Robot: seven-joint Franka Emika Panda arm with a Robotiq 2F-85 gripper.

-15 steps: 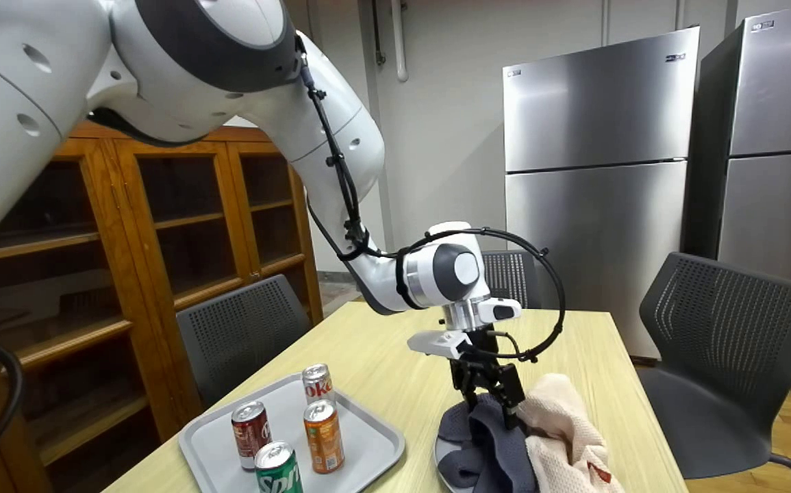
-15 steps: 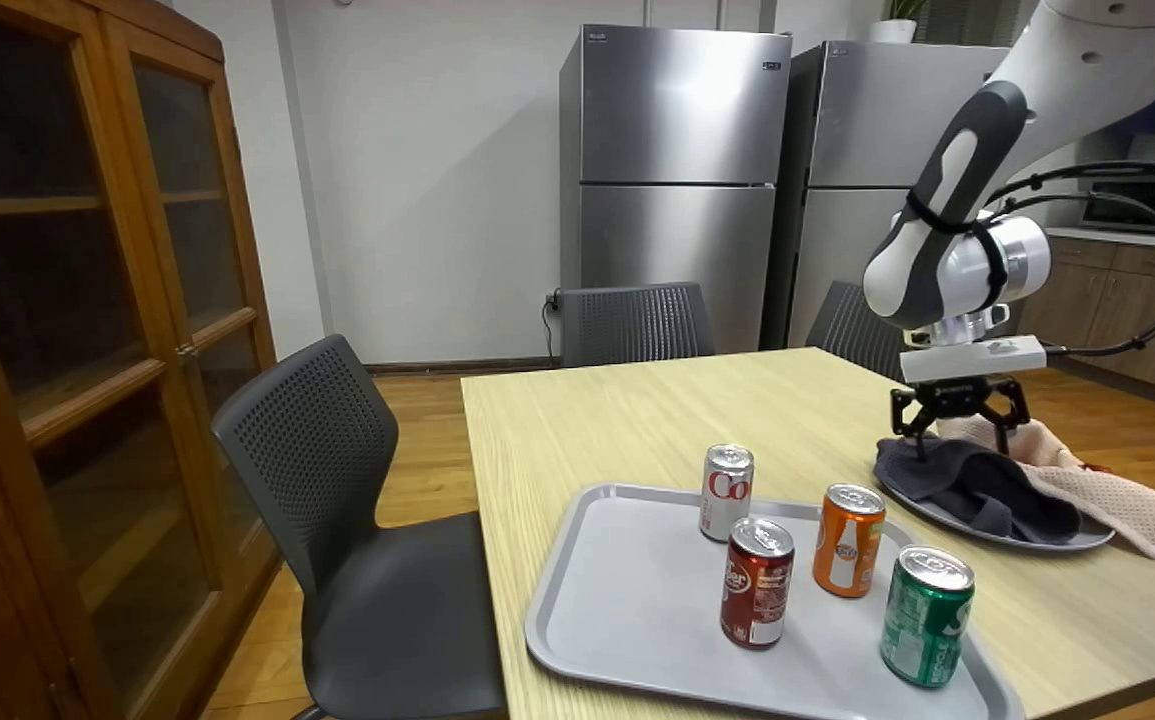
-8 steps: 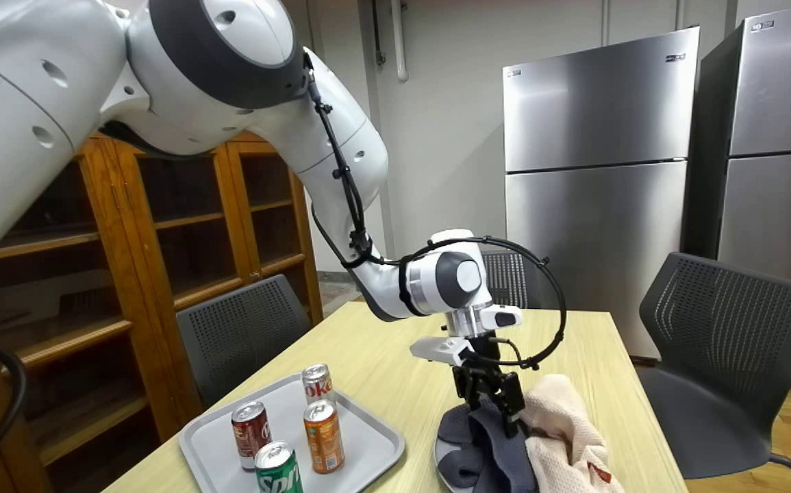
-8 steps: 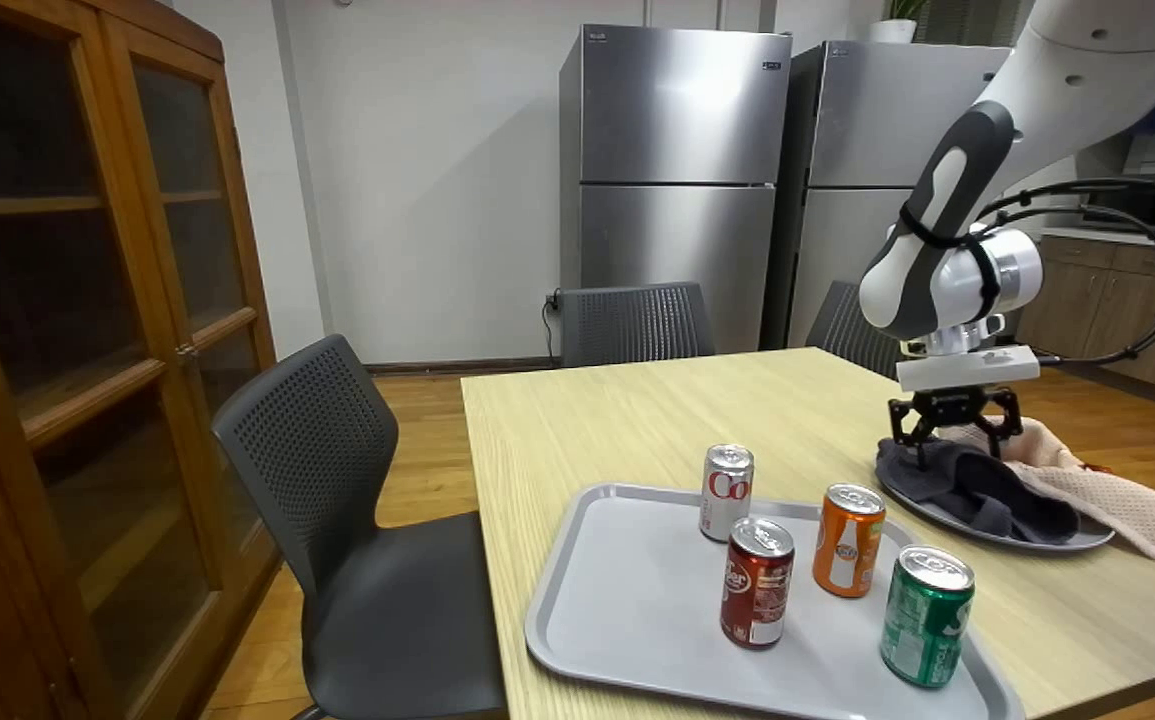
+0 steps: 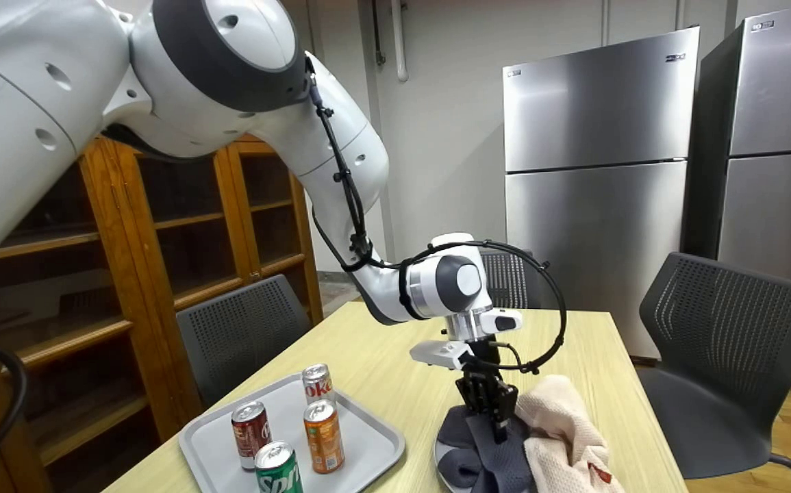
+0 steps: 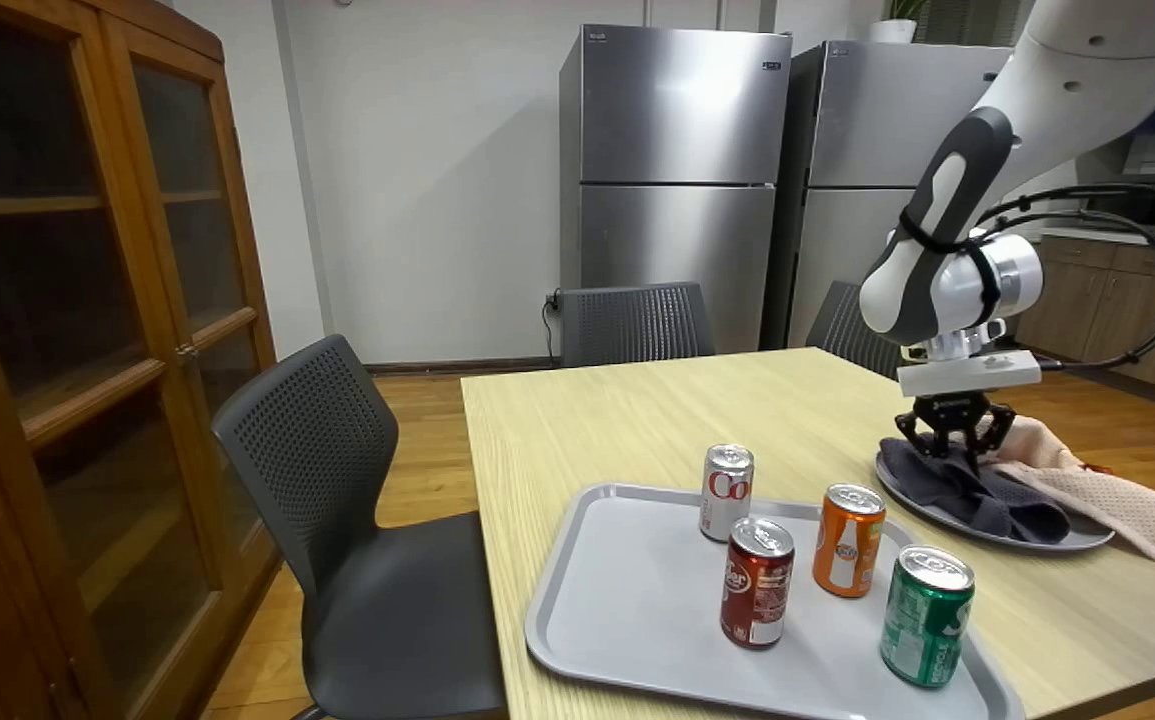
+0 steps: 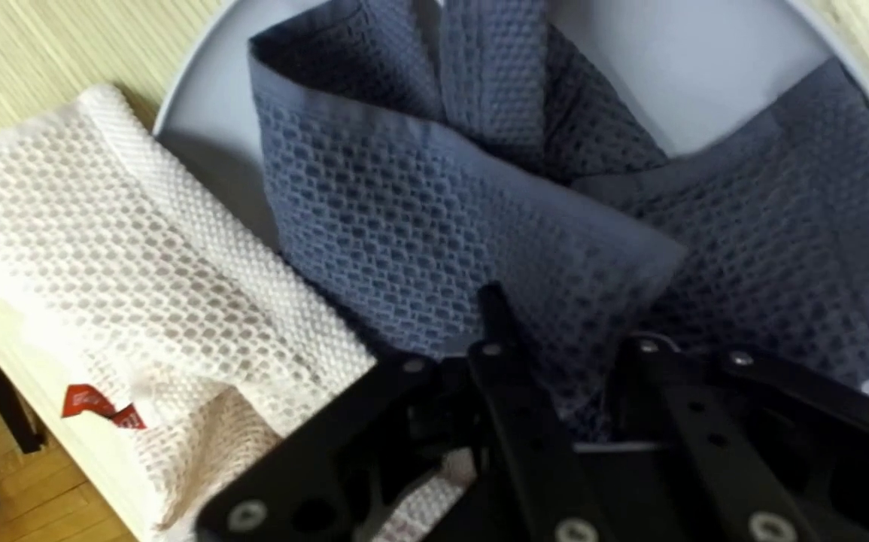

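Note:
My black gripper [image 6: 955, 462] points down into a dark blue-grey waffle towel [image 6: 1007, 505], bunched on a round grey plate [image 6: 1087, 542]. In the wrist view the same towel [image 7: 374, 211] runs between the partly closed jaws. One of the fingers [image 7: 496, 309] shows its tip against the cloth; the opposite tip is lost in the dark folds. Some space between the jaws remains visible, with cloth in it, and how firmly it is pinched cannot be made out. A cream waffle towel [image 7: 141, 248] with a red tag lies beside the plate, partly under its side of the gripper's outline.
A grey tray [image 6: 627, 590] on the wooden table bears a silver can [image 6: 727, 490], a dark red can [image 6: 757, 580], an orange can [image 6: 849, 540] and a green can [image 6: 927, 615]. Chairs [image 5: 717, 342] stand round the table; a wooden cabinet [image 5: 114, 274] and refrigerators [image 5: 597, 205] are behind.
The gripper has lowered slightly, and its jaws have come much closer together. The dark towel's raised fold has flattened and shifted with the fingers. Tray, cans and cream towel look unmoved.

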